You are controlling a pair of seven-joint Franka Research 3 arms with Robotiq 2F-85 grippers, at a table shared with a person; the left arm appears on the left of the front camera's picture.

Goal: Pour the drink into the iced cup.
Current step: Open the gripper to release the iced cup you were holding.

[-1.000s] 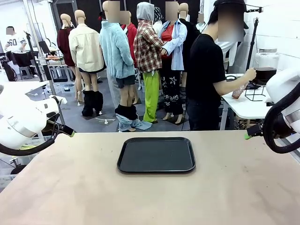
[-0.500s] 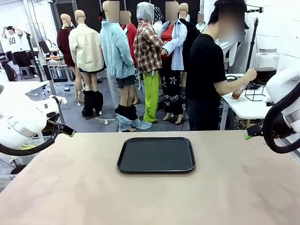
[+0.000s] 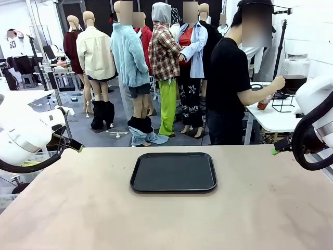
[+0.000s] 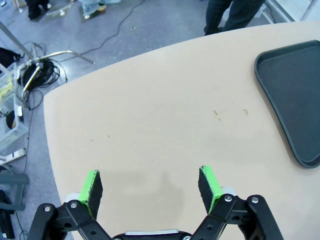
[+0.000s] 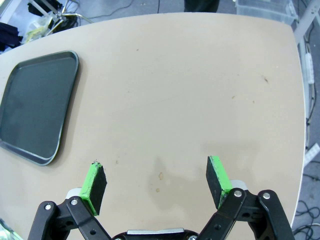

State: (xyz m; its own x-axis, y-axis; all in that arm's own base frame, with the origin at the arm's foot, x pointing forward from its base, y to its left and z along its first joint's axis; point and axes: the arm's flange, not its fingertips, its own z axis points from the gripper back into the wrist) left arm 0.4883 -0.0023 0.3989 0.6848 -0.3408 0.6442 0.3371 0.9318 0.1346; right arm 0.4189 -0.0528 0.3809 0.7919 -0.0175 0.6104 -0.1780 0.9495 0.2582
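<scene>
Meanwhile the left fingers (image 4: 151, 186) are hanging spread wide above bare bench (image 4: 150, 125), the black tray (image 4: 295, 100) lying off beyond the one pad. The right fingers (image 5: 156, 183) are likewise gaping apart — nothing between them. Far beyond both, the person's hand (image 3: 277, 82) is above a cup of reddish drink (image 3: 263, 103) at a side table (image 3: 273, 119).

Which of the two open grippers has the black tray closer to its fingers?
The right gripper: the tray edge lies nearer its fingers than to the left gripper.
</scene>
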